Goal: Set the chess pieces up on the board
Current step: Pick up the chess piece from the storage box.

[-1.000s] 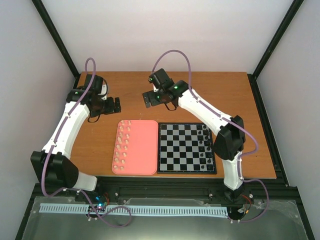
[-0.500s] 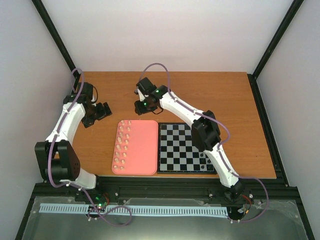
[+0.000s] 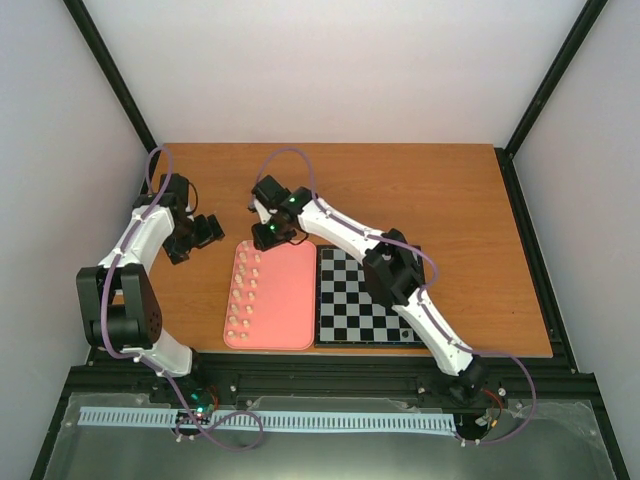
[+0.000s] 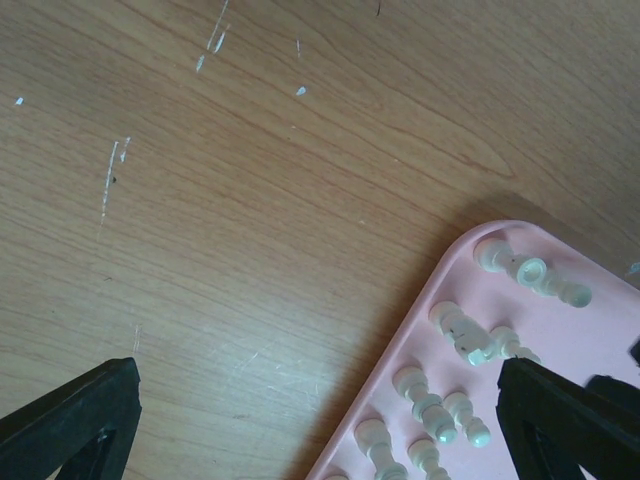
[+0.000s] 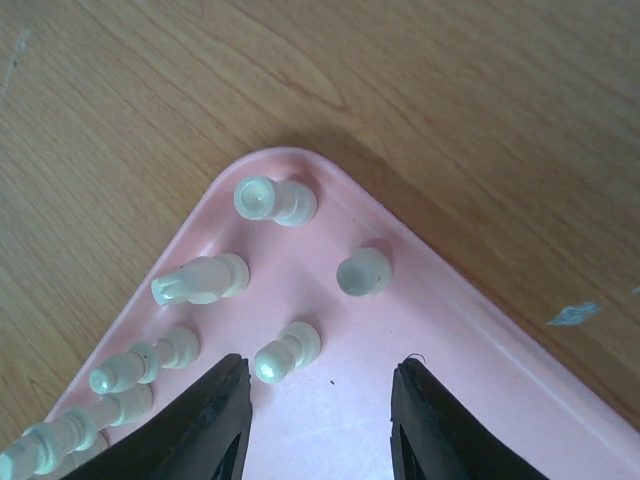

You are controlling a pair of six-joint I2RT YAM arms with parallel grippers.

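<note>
Partly hidden: board (image 3: 340,300), beneath right arm (image 3: 400,275).

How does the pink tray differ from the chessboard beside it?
The pink tray is plain salmon with rounded corners; the chessboard is black-and-white chequered with square corners. The tray holds the cream chess pieces in two columns along its left side; none shows on the board. The right arm hides part of the board; the tray shows almost whole. Both lie flat, side by side on the wooden table.
</note>
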